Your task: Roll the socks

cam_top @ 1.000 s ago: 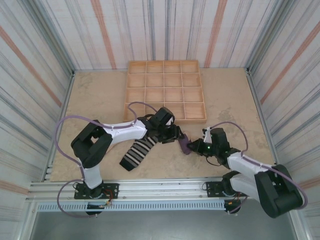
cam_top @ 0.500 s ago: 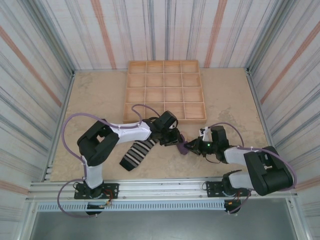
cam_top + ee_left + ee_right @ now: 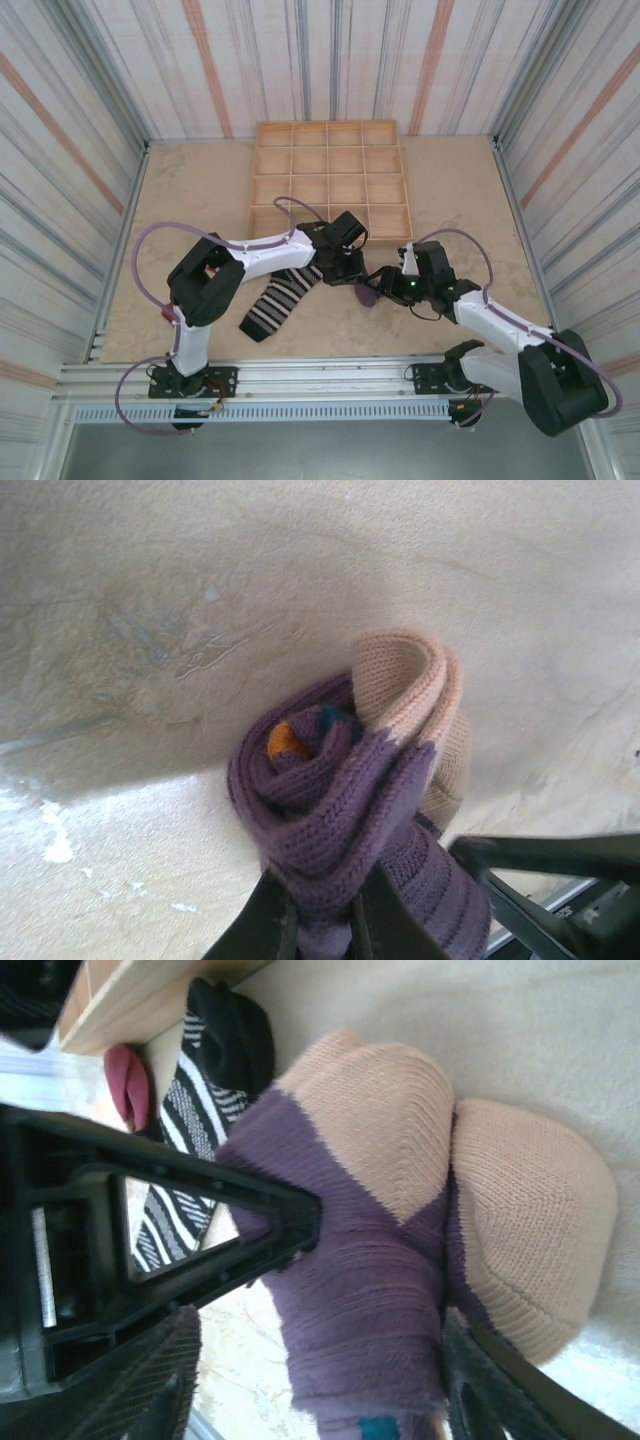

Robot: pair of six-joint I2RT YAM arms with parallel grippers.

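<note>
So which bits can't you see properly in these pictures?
Top view: the rolled purple knitted sock with a tan heel is mostly covered by the left gripper and right gripper.
Top view: the black-and-white striped sock has its upper end under the left arm.
Right wrist view: a small maroon fabric piece is cut off by the left gripper's finger; unclear what it is.
Left wrist view: the purple sock's lower end leaves the bottom edge.

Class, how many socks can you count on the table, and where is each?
3. The striped sock lies flat near the left arm; the purple sock, rolled up, is pinched in the left gripper; a maroon sock tip shows beside the striped one, the rest hidden.
</note>
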